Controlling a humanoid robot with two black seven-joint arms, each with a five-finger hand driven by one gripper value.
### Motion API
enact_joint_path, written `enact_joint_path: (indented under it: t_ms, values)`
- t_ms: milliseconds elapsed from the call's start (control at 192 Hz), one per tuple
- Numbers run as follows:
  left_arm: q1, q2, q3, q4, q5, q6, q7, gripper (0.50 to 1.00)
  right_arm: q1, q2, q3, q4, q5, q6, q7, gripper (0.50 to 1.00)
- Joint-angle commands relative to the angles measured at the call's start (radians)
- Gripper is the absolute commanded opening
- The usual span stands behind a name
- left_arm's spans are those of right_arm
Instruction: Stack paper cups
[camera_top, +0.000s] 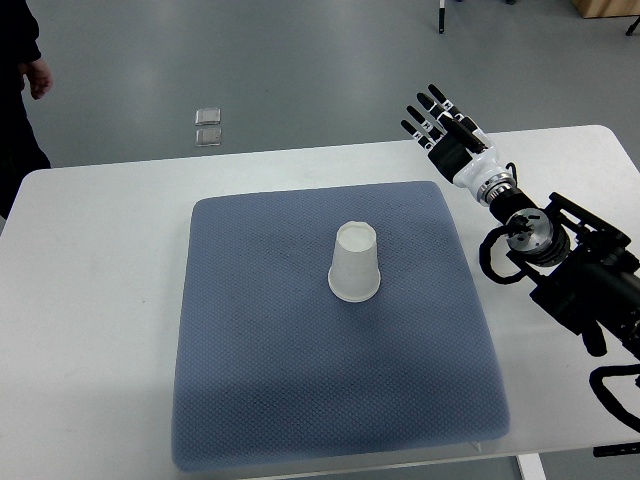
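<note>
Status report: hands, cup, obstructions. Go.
Right hand open, raised past the mat's far right corner, holding nothing. Left hand not in view. Paper cup upside down mid-mat, untouched. Nothing blocking it.

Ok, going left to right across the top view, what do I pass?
A person's hand at the left edge → two small clear items on the floor → blue mat on the white table → upside-down paper cup → right robot hand, fingers extended and holding nothing.
</note>
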Motion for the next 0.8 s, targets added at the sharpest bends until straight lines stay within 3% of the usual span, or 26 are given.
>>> enact_joint_path:
  t_ms: [0,603,795]
  values:
    - [-0.001,0.0,0.0,0.0,0.0,0.0,0.0,1.0,0.0,0.0,0.0,0.0,0.0,0.0,0.0,0.926]
    - [-0.001,0.0,0.0,0.0,0.0,0.0,0.0,1.0,0.008,-0.008,-0.041,0.017,-0.028,0.002,-0.003,0.926]
    - [0.001,0.0,0.0,0.0,0.0,0.0,-0.002,1.0,0.096,-0.153,-0.252,0.106,-0.178,0.005,-0.018,0.926]
